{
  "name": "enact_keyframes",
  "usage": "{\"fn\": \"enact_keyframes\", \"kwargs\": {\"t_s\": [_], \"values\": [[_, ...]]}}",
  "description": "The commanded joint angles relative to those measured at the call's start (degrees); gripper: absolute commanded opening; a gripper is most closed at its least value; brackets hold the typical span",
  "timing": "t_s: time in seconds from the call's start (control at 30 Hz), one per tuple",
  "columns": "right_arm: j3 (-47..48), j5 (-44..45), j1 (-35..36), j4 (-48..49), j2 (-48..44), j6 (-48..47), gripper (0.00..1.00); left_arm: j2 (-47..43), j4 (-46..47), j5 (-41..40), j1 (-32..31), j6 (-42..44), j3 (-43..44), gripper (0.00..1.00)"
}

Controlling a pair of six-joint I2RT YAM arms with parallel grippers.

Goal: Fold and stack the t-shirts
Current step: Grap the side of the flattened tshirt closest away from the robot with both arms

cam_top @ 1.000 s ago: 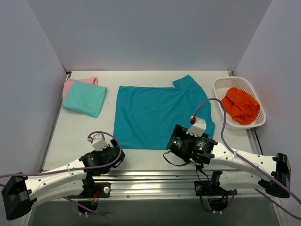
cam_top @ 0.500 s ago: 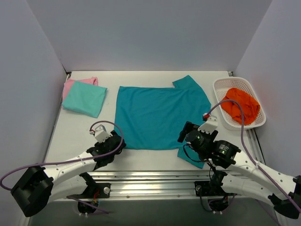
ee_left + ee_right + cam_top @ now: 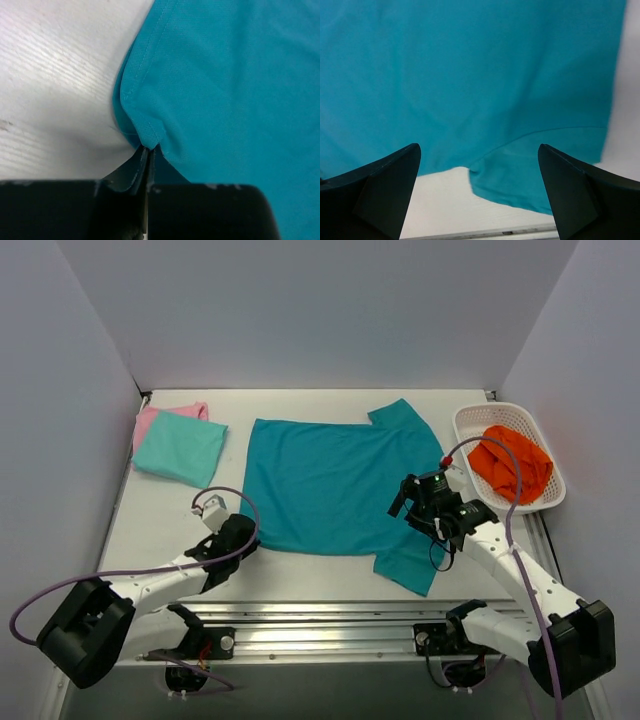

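Teal shirt (image 3: pixel 335 485) lies spread flat mid-counter (image 3: pixel 150 525). Its long axis runs left-right: hem at the left, sleeves at the right, one pointing far & the near sleeve (image 3: pixel 410 565) sticking out toward the near edge.

Left tool (image 3: pixel 238 537) sits at the near-left hem corner. In its wrist view the left tool (image 3: pixel 148 150) has its fingers pressed together w/ the stitched corner pinched between them, cloth puckered at the grip.

Right tool (image 3: pixel 405 502) hangs over the shirt's right part. In its own view the right tool (image 3: pixel 477 147) is spread wide & holds nothing. Flat cloth lies below it, w/ the near sleeve just on its near side.

So the left arm has its corner; the right arm doesn't. The matching grab point, i.e. the near-right edge by the sleeve, lies nearward of the right tool, & the right arm is much the closer one. Prob. next: right tool drops to that edge, then both carry the near edge across the long axis toward the far edge. Lifting by one corner only could drag the shirt askew.

Folded pile is far left: aqua shirt (image 3: pixel 180 450) on top of pink shirt (image 3: pixel 152 425). Basket (image 3: pixel 468 430) w/ orange cloth (image 3: pixel 512 462) sits far right.
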Motion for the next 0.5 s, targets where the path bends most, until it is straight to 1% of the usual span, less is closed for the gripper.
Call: {"fn": "enact_keyframes", "kwargs": {"t_s": [0.0,0.03,0.07,0.1,0.13,0.17,0.2,0.23,0.27,0.3,0.37,0.43,0.47], "values": [[5.90,-0.15,-2.47,-7.30,2.10,-3.94,1.00,1.94,7.54,4.78,5.88,5.00,1.63,0.02],[6.88,1.96,-2.64,-8.81,3.41,-2.72,1.00,2.99,8.25,5.84,7.46,6.40,2.24,0.02],[7.59,3.90,-2.91,-9.96,4.04,-1.84,1.00,5.78,9.91,6.99,10.61,6.85,2.94,0.02],[7.34,3.48,-4.30,-11.10,4.74,-1.04,1.00,7.29,11.23,7.87,11.68,6.94,3.91,0.02],[6.64,1.91,-5.80,-11.11,6.40,-0.60,1.00,9.39,12.72,9.44,12.48,7.21,4.26,0.02],[5.50,-2.46,-7.20,-10.77,7.20,-0.60,1.00,13.68,15.70,10.15,13.01,7.12,4.62,0.02],[3.92,-4.85,-8.26,-8.50,7.82,-0.77,1.00,16.07,17.12,10.60,13.54,7.03,5.58,0.02],[-0.18,-6.79,-10.45,-6.91,8.78,-0.69,1.00,18.79,18.44,10.95,13.71,6.42,6.20,0.02],[-2.23,-9.24,-11.16,-5.50,9.05,0.27,1.00,24.21,21.24,12.87,13.89,6.24,6.98,0.02],[-4.33,-10.75,-11.35,-2.53,9.23,1.24,0.99,26.62,22.83,14.28,14.68,6.16,8.47,0.02],[-9.60,-11.55,-11.26,-0.23,9.14,3.78,0.99,32.06,26.95,16.39,14.77,6.24,9.54,0.02],[-11.82,-12.52,-10.73,0.93,8.00,4.94,0.98,34.01,28.47,15.97,14.95,6.24,10.15,0.02],[-12.78,-12.35,-9.86,-0.55,7.13,5.81,0.98,34.11,28.47,15.35,14.95,6.42,10.59,0.02]]}}
